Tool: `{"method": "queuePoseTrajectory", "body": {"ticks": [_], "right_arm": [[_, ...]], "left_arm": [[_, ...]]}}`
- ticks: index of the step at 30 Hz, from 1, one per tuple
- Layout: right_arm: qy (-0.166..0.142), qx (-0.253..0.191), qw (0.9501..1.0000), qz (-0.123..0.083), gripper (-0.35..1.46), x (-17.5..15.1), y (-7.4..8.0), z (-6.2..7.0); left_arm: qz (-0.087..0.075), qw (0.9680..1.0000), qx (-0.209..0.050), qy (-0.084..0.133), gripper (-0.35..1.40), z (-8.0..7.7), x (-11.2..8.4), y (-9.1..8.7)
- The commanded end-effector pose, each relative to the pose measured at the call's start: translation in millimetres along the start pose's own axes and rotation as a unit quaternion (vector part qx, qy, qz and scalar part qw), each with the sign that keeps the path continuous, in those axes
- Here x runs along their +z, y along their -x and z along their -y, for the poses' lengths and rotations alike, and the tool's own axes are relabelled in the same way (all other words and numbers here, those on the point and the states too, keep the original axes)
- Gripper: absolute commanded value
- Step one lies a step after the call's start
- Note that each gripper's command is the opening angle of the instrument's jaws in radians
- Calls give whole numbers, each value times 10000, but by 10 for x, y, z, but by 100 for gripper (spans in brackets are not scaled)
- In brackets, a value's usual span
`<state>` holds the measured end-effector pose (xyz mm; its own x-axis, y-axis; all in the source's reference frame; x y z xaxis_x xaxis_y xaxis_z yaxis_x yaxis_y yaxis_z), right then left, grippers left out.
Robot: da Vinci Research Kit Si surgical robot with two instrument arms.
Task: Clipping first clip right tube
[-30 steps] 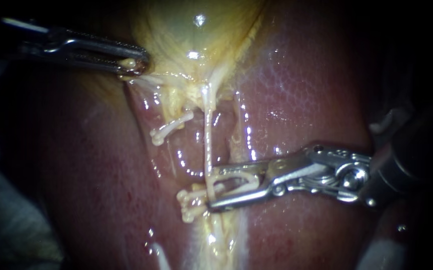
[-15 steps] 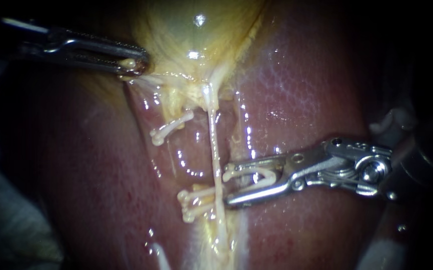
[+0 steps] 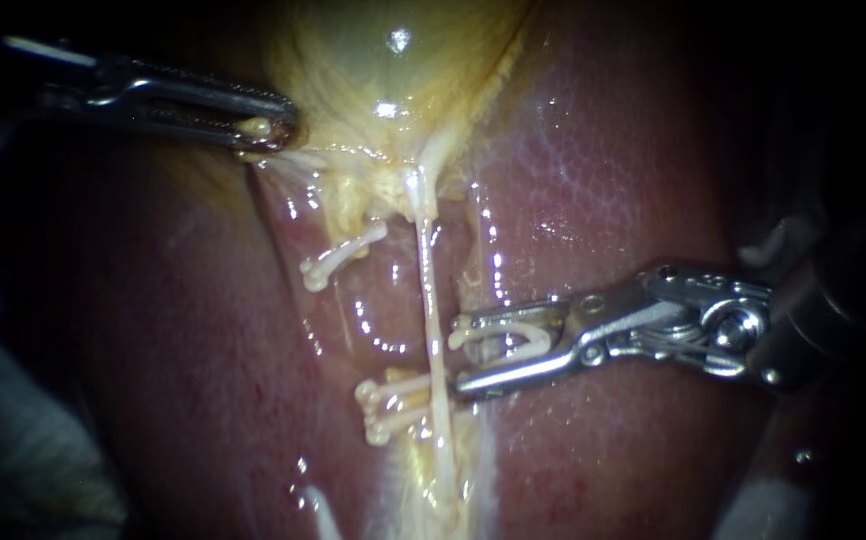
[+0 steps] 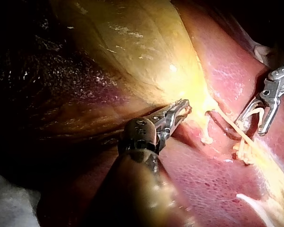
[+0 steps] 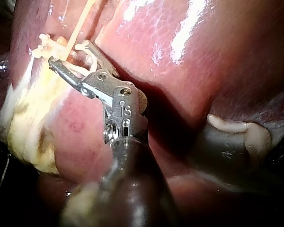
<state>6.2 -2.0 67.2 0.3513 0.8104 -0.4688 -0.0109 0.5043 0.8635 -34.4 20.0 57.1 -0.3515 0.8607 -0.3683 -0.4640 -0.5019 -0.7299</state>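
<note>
A thin pale tube (image 3: 431, 320) runs down from the yellow gallbladder (image 3: 383, 60) over the red liver (image 3: 603, 180). My right instrument (image 3: 458, 355) comes in from the right. Its jaws are open just to the right of the tube. A white clip (image 3: 498, 335) lies along the upper jaw, with a gap between it and the lower jaw. The tube passes in front of the jaw tips, not between them. My left instrument (image 3: 275, 128) is shut on the gallbladder's lower edge and holds it taut. The right wrist view shows the open jaws (image 5: 68, 54) beside the tube (image 5: 78, 23).
One white clip (image 3: 343, 255) sits on a short tube stump to the left of the long tube. Other white clips (image 3: 385, 402) are bunched beside the tube, just below the jaws. Pale fatty tissue (image 3: 433, 480) follows the tube downward. The left edge is dark.
My right instrument has drawn back to the right, off the tube that lay between its jaws. The tube now runs straighter and a little further right. The left instrument has held still.
</note>
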Motion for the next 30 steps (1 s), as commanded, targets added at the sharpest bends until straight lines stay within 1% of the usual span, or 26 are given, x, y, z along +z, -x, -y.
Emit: {"method": "queuePoseTrajectory", "body": {"ticks": [1, 4, 9, 16, 25, 27, 29, 30], "right_arm": [[-2, -2, 10000, -1, 50, 2, 2, -1], [6, -13, 10000, -1, 50, 5, 5, -3], [35, -13, 10000, -15, 50, 17, 3, -5], [-59, 107, 9997, -227, 50, 35, 2, -3], [-197, 261, 9985, -433, 50, 51, -1, 8], [-276, 323, 9976, -541, 50, 52, -1, 12], [-338, 354, 9972, -571, 50, 52, -2, 18], [-382, 383, 9971, -540, 50, 52, -2, 21]], "left_arm": [[1, 10000, -1, -1, -35, 0, 0, 0], [1, 10000, -1, -1, -35, 0, 0, 0], [0, 10000, -1, -1, -35, 0, 0, 0], [0, 10000, -2, -3, -35, -1, 0, 0], [-1, 10000, -3, -4, -35, -1, 1, 0], [-1, 10000, -3, -4, -35, -1, 1, 0], [-1, 10000, -3, -3, -35, -1, 0, 0], [-1, 10000, -3, -3, -35, -1, 0, 0]]}}
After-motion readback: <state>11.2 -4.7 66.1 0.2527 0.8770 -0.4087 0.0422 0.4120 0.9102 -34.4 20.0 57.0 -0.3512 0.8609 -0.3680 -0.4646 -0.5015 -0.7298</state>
